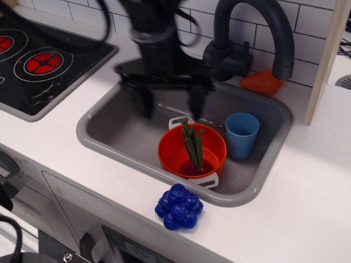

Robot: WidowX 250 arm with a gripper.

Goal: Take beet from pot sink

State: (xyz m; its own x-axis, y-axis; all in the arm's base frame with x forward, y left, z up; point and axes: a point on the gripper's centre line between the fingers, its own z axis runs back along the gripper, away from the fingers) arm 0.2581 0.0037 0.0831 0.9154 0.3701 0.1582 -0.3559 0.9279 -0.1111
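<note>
One beet [193,154] stands inside the orange pot [171,152], its green stalks upright, and the pot sits in the grey sink [126,123]. I see my gripper [171,104] above the sink, at 11 o'clock from the pot, fingers spread wide and holding nothing. A blue cup [242,135] stands at 3 o'clock of the pot.

Beet seated in pot, pot resting in sink.

The beet [193,159], a dark magenta bulb with olive-green stalks pointing upward, sits on the floor of the orange pot [171,155]. The pot, fitted with two white loop handles, stands upright on the bottom of the grey rectangular sink [120,129], toward its front wall, in front of the dark arched tap.
</note>
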